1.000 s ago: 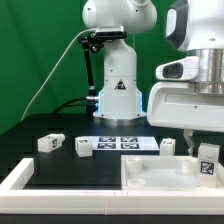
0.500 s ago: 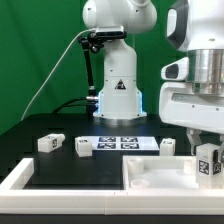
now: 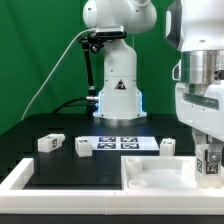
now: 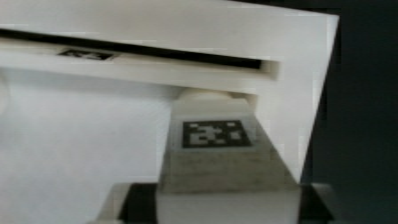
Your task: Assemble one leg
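End effector [image 3: 209, 158] with leg [image 3: 208, 161] over tray [image 3: 150, 177]

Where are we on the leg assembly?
Done: one small white tagged plastic leg is picked up; the gripper is shut on it over the large white tray-like panel. In hand: carrying it to the panel; whether it is seated cannot be told. Left: three like legs lie loose on the black table.

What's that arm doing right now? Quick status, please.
Gripper shut on a leg, held over the big white panel. Three more legs loose on the table. Nothing in the way.
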Available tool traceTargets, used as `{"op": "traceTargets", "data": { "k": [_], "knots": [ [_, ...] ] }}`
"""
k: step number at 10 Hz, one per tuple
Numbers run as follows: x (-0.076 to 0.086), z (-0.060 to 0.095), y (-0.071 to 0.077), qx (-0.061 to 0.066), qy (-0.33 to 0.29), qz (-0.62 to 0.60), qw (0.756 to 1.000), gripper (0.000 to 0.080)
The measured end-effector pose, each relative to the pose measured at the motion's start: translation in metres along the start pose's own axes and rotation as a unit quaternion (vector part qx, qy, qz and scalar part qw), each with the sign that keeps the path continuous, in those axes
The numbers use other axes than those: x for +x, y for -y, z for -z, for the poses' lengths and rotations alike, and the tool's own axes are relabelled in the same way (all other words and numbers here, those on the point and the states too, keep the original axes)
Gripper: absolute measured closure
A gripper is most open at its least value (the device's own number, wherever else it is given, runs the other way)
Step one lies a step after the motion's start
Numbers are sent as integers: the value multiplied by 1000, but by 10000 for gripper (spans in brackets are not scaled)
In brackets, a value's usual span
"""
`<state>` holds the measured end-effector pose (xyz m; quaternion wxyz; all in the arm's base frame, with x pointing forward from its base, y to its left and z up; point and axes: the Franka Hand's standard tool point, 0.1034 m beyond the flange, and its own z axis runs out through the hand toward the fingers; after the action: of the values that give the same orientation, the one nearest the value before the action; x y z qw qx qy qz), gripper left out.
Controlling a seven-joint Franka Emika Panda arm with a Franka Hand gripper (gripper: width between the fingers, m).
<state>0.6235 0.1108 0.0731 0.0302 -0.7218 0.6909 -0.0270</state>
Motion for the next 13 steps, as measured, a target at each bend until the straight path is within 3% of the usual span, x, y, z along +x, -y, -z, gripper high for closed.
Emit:
{"op": "traceTargets", "data": {
  "k": [3, 4, 5, 6, 7, 9, 13],
  "knots": [
    [-3, -1, -1, -1, 6, -92, 996, 505],
    [-3, -1, 0, 0, 7, -56, 998, 342],
    [-2, 0, 0, 2, 7, -37, 999, 342],
    [-2, -1, 0, 2, 7, 5, 1000, 190],
    [-2, -1, 0, 3, 7, 66, 998, 162],
    [-6, -1, 0, 3, 8, 172, 985, 152],
    [-6, -1, 0, 5, 6, 363, 932, 151]
  ]
}}
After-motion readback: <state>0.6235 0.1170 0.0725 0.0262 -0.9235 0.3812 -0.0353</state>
